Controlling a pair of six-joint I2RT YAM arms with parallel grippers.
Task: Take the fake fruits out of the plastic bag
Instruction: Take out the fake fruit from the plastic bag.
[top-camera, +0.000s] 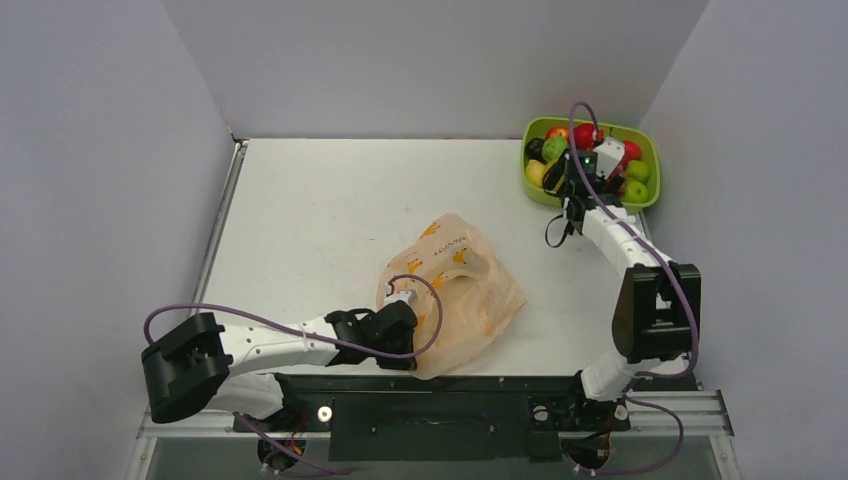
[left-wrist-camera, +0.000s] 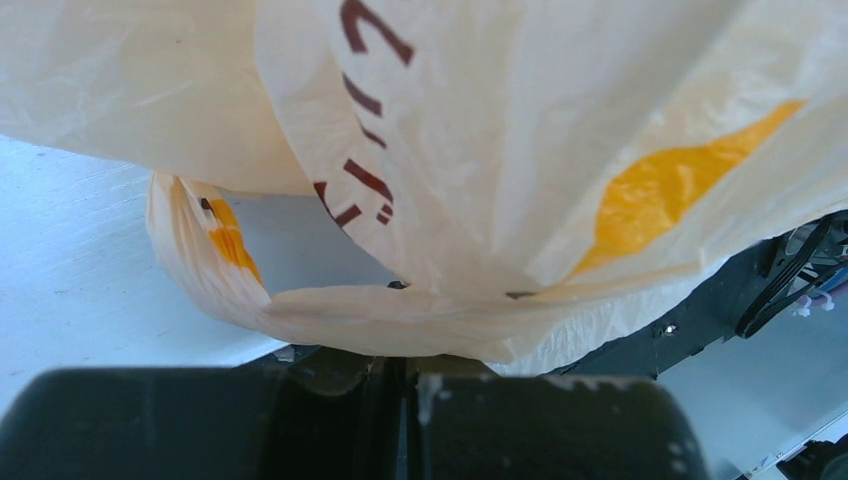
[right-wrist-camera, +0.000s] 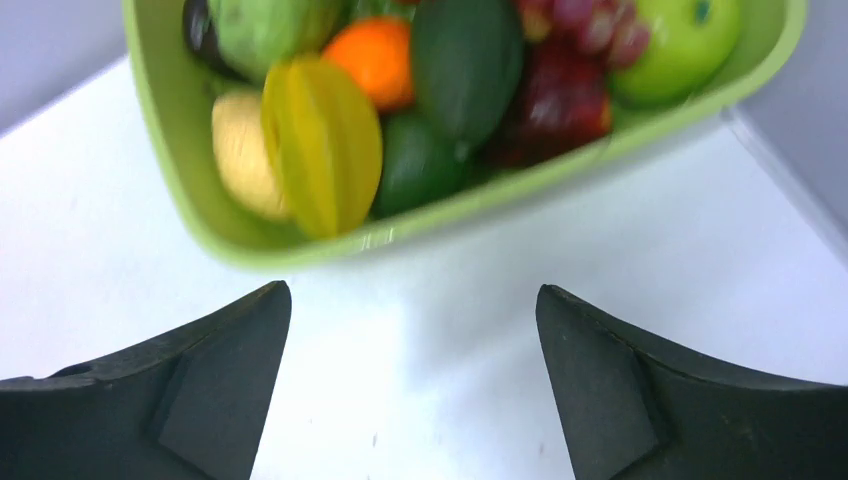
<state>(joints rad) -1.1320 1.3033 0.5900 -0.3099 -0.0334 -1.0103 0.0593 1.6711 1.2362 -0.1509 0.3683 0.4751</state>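
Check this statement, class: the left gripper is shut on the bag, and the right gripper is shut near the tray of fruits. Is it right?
No. The right gripper is open, not shut: the right wrist view shows it wide open and empty, near the tray of fruits. The left gripper is shut on the bag, as stated.

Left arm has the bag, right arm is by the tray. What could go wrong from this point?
1. The left gripper is shut on the thin plastic bag at the table's near edge; a hard pull could tear it or drag it off.
2. The bag hides its inside, so a fruit left in there could be missed.
3. The tray is heaped with fake fruits, and the open right gripper is close; a nudge might spill one.
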